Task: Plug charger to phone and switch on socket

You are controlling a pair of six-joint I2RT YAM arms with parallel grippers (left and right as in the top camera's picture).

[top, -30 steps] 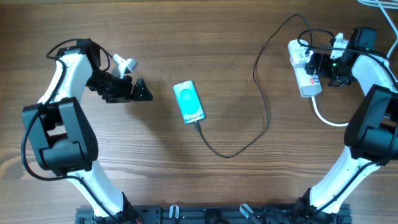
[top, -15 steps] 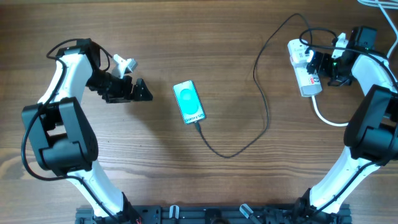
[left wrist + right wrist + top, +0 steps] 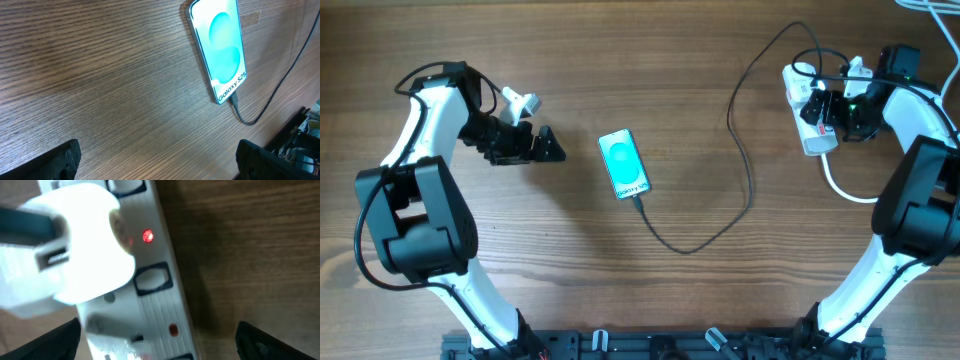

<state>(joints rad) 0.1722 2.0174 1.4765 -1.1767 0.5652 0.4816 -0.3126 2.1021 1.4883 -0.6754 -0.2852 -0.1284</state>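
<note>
Wood-grain table (image 3: 620, 60) is filling every view, brown between the two arms. At the left, the left gripper (image 3: 552, 146) is hanging just above the boards with its fingers spread wide and nothing between them, pointing toward the middle of the table. To its right, clearly apart from it, the phone (image 3: 624, 165) is lying flat with its teal screen glowing and the "Galaxy" text at the near end. The black charger cable (image 3: 748, 190) is meeting that near end with its plug tip, then looping across the table and curving up toward the far right corner. There its white adapter block (image 3: 75, 245) is sitting in the white power strip (image 3: 817, 143), which is lying lengthwise near the table's right edge. A small red light (image 3: 148, 236) is glowing on the strip just beside the adapter. The right gripper (image 3: 823, 108) is hovering over the strip, its fingers standing wide apart and pinching nothing. The strip's thick white cord (image 3: 840, 185) is trailing off toward the right arm.
</note>
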